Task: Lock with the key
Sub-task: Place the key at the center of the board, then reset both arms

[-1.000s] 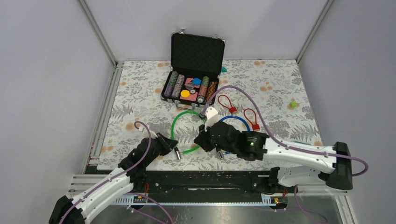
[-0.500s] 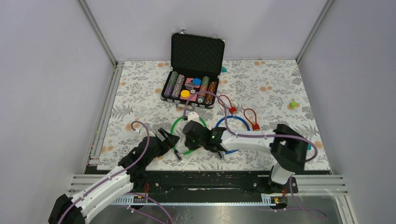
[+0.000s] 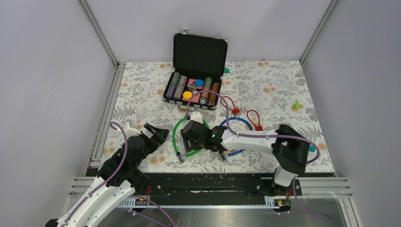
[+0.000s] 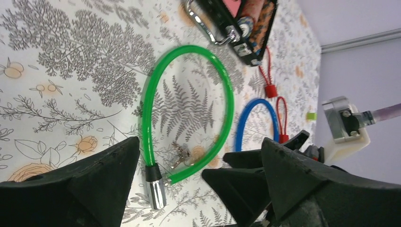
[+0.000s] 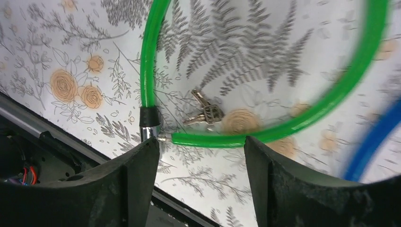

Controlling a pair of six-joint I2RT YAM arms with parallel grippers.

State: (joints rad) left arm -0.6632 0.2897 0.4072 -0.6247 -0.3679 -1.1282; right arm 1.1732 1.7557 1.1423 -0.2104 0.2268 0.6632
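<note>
The green lock (image 3: 175, 135) lies in a ring on the flowery table (image 3: 283, 85). Its two ends are joined. The green end sits just beside the shiny metal end (image 5: 149, 133), near the table's front edge. The keys (image 5: 204, 112) lie flat on the table inside the green ring, close to the metal end. Nothing holds them.

The right gripper (image 5: 198, 142) hangs low over the near part of the green ring. Its jaws are spread wide and it grips nothing. In its own view the green cord and the keys show just past its tips. I cannot tell if it touches them.

The left gripper (image 3: 158, 131) is off to the left of the ring, apart from it. Its jaws are spread wide too, and nothing is in them.

A blue lock (image 3: 241, 122) lies just to the right of the green one. Two red tags (image 3: 235, 111) lie near it. At the back stands a black case (image 3: 198, 52) with its lid up and stacks of chips inside. Any writing on the chips is too small to read.
</note>
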